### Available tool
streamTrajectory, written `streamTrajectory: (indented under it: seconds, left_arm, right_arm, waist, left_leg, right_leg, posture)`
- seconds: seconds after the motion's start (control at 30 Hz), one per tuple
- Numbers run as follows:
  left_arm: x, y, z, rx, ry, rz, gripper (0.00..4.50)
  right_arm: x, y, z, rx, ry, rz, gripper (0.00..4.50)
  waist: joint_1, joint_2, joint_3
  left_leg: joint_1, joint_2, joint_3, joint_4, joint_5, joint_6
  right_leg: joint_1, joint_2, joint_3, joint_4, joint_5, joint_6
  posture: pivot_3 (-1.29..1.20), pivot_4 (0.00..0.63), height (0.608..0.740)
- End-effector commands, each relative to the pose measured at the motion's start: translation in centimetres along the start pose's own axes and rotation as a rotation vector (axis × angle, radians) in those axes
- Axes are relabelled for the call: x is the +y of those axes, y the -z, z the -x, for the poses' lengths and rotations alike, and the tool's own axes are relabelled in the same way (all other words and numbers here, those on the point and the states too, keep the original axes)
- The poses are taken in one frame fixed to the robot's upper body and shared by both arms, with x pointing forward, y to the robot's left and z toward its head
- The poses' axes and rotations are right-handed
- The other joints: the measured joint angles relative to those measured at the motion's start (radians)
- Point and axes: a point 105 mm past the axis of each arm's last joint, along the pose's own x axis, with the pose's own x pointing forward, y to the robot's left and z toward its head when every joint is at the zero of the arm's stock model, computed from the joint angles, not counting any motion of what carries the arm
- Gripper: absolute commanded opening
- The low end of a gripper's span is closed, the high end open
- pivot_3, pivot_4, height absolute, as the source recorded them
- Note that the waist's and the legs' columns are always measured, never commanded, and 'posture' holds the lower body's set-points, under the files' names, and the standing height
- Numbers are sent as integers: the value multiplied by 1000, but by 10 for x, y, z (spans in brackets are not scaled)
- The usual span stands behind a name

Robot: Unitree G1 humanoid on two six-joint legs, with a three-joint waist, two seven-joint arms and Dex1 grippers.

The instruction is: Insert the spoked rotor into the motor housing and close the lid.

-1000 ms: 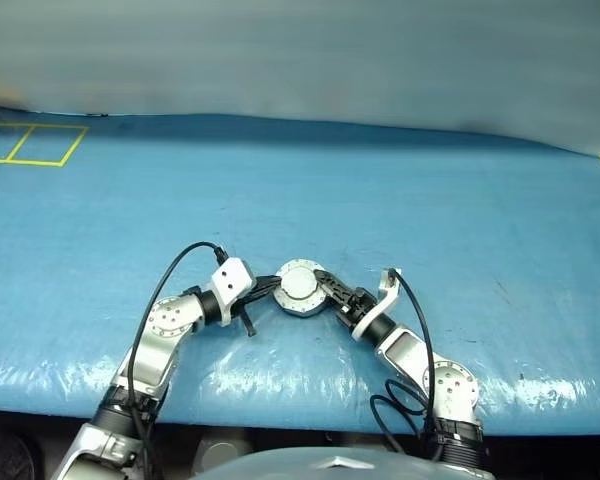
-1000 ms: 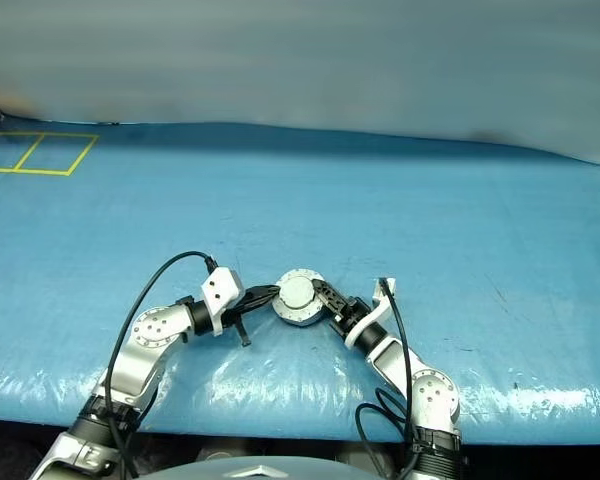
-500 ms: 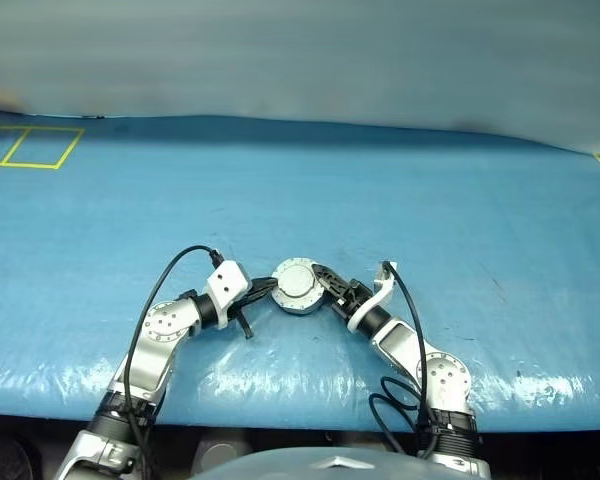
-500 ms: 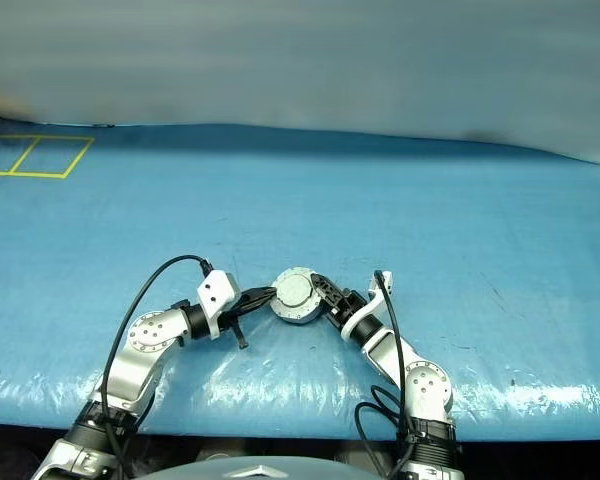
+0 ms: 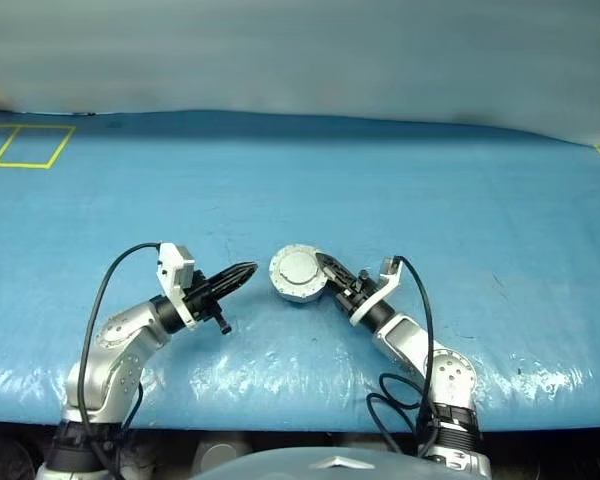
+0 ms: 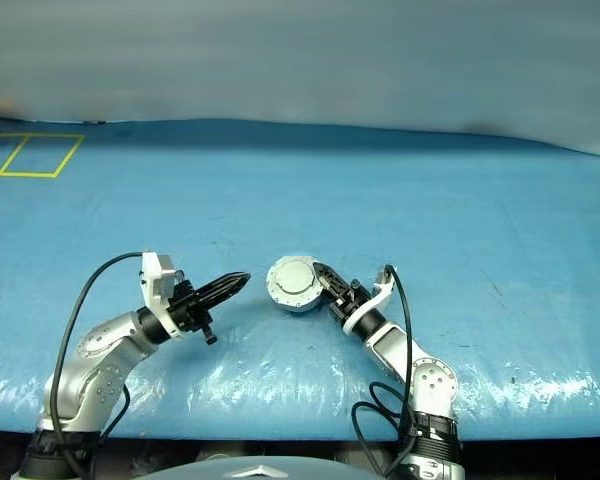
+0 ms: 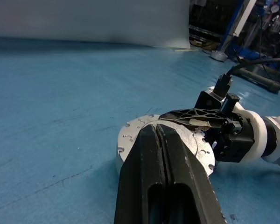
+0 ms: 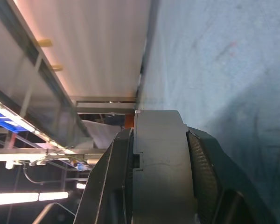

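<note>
Two claws, one motor housing, lid closed, on the blue worktop (image 5: 460, 180).
Left claw (image 5: 244, 272) pressed together, empty, pointing at the motor housing (image 5: 298, 276) from just beside it, not touching. One housing, lid (image 5: 299, 268) down with plain grey face up, tilted slightly. Right claw (image 5: 325, 270) pinching the housing by its edge, one finger on each flat face. One yellow taped rectangle (image 5: 25, 146) at the far left.

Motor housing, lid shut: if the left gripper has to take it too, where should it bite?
Likely the free rim of the motor housing facing the left gripper, fingers above and below; the right gripper already clamps the opposite edge of this flat disc that way.
</note>
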Motion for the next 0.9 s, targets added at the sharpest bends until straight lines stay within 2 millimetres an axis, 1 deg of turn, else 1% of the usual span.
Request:
streamTrajectory:
  seconds: [0.03,0.07,0.13,0.17,0.2,0.23,0.27,0.33,0.43,0.5,0.53,0.63,0.7,0.77,0.9]
  left_arm:
    - [-9,-3,3,-69,-2,165,0]
    - [-7,0,5,-82,-31,205,180]
    - [-8,3,8,-126,-36,309,611]
    - [-13,2,9,-160,-8,366,950]
    - [-18,0,9,-181,15,397,1315]
    - [-23,-2,9,-203,33,419,1560]
    - [-25,-4,9,-225,42,439,1958]
    - [-29,-7,8,-252,54,459,2633]
    - [-41,-8,5,-250,107,469,3641]
    - [-44,-8,4,-252,115,476,4330]
    - [-44,-10,2,-267,111,485,4421]
    - [-43,-11,-3,-280,103,493,4421]
    - [-36,-8,-9,-299,69,520,4421]
    - [-31,-9,-14,-335,64,542,4421]
    - [-35,-13,-28,-369,108,582,4421]
  right_arm:
    - [59,4,-16,9,-292,-47,1269]
    - [66,5,-17,19,-320,-45,1269]
    - [78,10,-19,51,-360,-38,1269]
    - [82,13,-20,69,-368,-28,1269]
    - [85,15,-21,81,-374,-22,1269]
    - [88,17,-21,95,-385,-14,1269]
    - [90,19,-21,105,-395,-6,1269]
    - [92,21,-21,118,-398,3,1269]
    - [90,25,-22,147,-375,23,1269]
    - [88,25,-22,155,-365,27,1269]
    - [87,26,-22,159,-357,32,1269]
    - [85,26,-22,167,-343,38,1269]
    - [84,26,-23,173,-330,46,1269]
    - [83,26,-23,181,-316,60,1269]
    - [82,27,-24,197,-294,79,1269]
  waist:
    - [-1,0,3]
    - [0,-1,4]
    - [0,-1,5]
    - [0,-1,5]
    - [-1,-1,5]
    - [-1,-1,5]
    - [0,-2,6]
    - [2,-2,6]
    - [3,-2,6]
    - [3,-2,6]
    - [3,-2,6]
    - [3,-2,6]
    - [4,-2,6]
    - [6,-2,6]
    - [5,-2,6]
  left_leg:
    - [0,0,0,0,0,0]
    - [0,1,0,1,0,0]
    - [0,0,-1,1,0,0]
    - [0,0,-1,1,0,0]
    - [0,0,-1,1,0,0]
    - [0,0,-1,1,0,0]
    - [0,0,-1,1,0,0]
    - [-1,0,-1,1,0,0]
    - [-1,-2,-1,1,0,0]
    - [-2,-2,-1,1,0,0]
    - [-2,-3,-1,1,0,0]
    - [-2,-3,-1,2,0,0]
    - [-2,-3,-1,2,0,0]
    - [-2,-4,-1,2,0,0]
    - [-2,-4,-1,3,0,0]
  right_leg:
    - [0,0,0,0,0,0]
    - [0,0,0,0,0,0]
    - [0,0,0,0,0,0]
    - [0,1,-1,0,0,0]
    - [0,1,-1,0,0,0]
    - [0,1,-1,1,0,0]
    - [0,1,-1,1,0,0]
    - [-1,1,-1,1,0,-1]
    - [-1,1,-1,1,0,-1]
    - [-1,0,0,0,0,-1]
    - [-1,0,0,0,0,-1]
    - [-1,0,0,0,0,-1]
    - [-1,1,0,0,0,-1]
    - [-1,1,-1,1,0,0]
    - [0,1,0,0,0,0]
  posture:
    - [0,150,740]
    - [0,150,740]
    - [0,150,740]
    - [0,150,740]
    - [0,150,740]
    - [0,150,740]
    - [0,150,740]
    - [0,150,740]
    - [0,150,740]
    - [0,150,740]
    - [0,150,740]
    - [0,150,740]
    - [0,150,740]
    - [0,150,740]
    - [0,150,740]
